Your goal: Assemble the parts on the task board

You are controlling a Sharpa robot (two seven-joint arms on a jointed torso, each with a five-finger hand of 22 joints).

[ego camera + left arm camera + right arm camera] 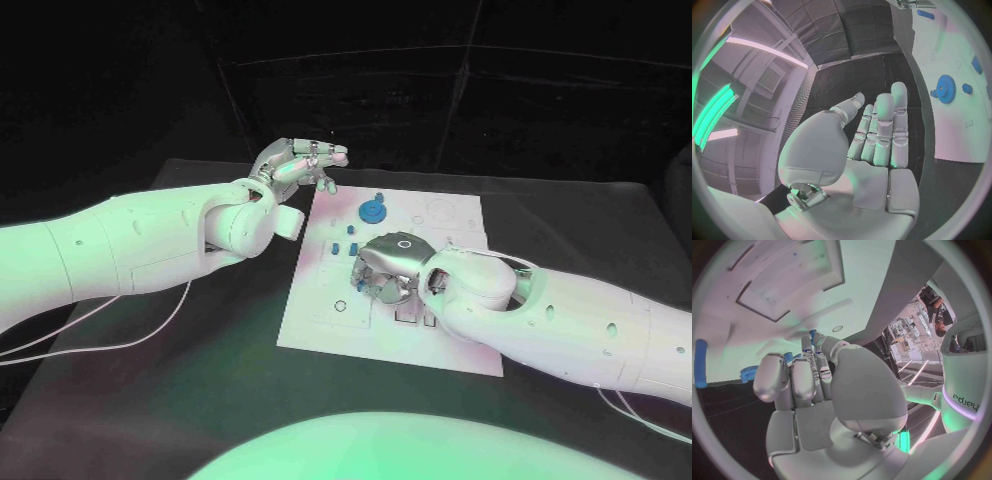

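From the head view, my task board [447, 345] lies in the middle of the dark surface [173, 400], and I take it as my landmark. My right hand [387, 272] is bowed down over the board's middle, fingers curled toward the plate, because that is where the small blue parts [342, 246] sit and where I judge the next fitting must happen. Whether it has a piece pinched I cannot tell from here. My left hand [299, 162] hangs off the board's far left corner, above the surface, holding nothing, fingers loosely apart; I judge it is kept out of the way so it does not crowd the work. The blue gear [372, 211] stands on the board toward its far edge, between my two hands.

In the left wrist view, my left hand [873, 140] is laid out flat and released, fingers straight side by side, palm bare. Beyond the fingertips the board [961, 135] runs along one side, with the gear [945, 89] and a small blue piece just beside it.

In the right wrist view, my right hand [817, 385] reaches close to the board [786, 295]. A small blue part [812, 335] shows at my fingertips [807, 347]; I seem to be pinching it, ready to seat it. A longer blue piece [700, 362] lies on the board, well apart from my fingers.
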